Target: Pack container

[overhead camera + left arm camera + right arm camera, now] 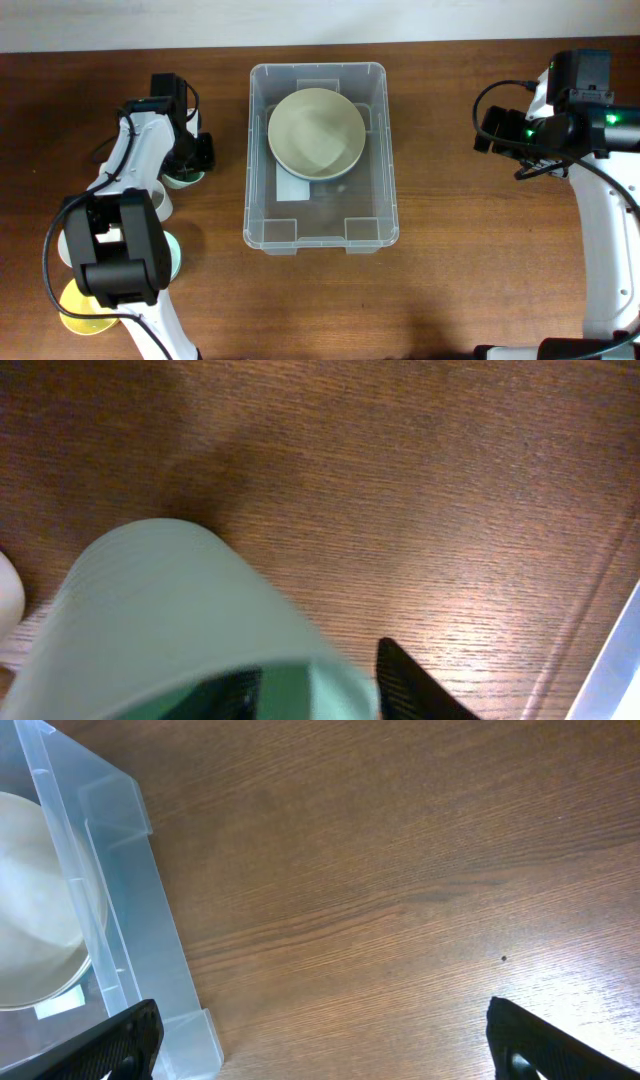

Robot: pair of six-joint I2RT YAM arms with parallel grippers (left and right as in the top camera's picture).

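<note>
The clear container [388, 200] stands mid-table with a cream bowl [315, 133] inside its far half. Both also show in the right wrist view, the container's corner [130, 920] and the bowl [35, 910]. My left gripper [190, 158] is left of the container, closing on the wall of a pale green bowl [183, 181]. In the left wrist view the green bowl [170, 610] fills the lower left, with one finger inside and one outside [320, 680]. My right gripper [487, 130] is open wide and empty over bare wood right of the container [320, 1020].
A white bowl [160, 200] sits just near of the green one, its edge visible in the left wrist view [5, 595]. A light green dish [172, 255] and a yellow dish [80, 312] lie at the near left, partly hidden by the left arm.
</note>
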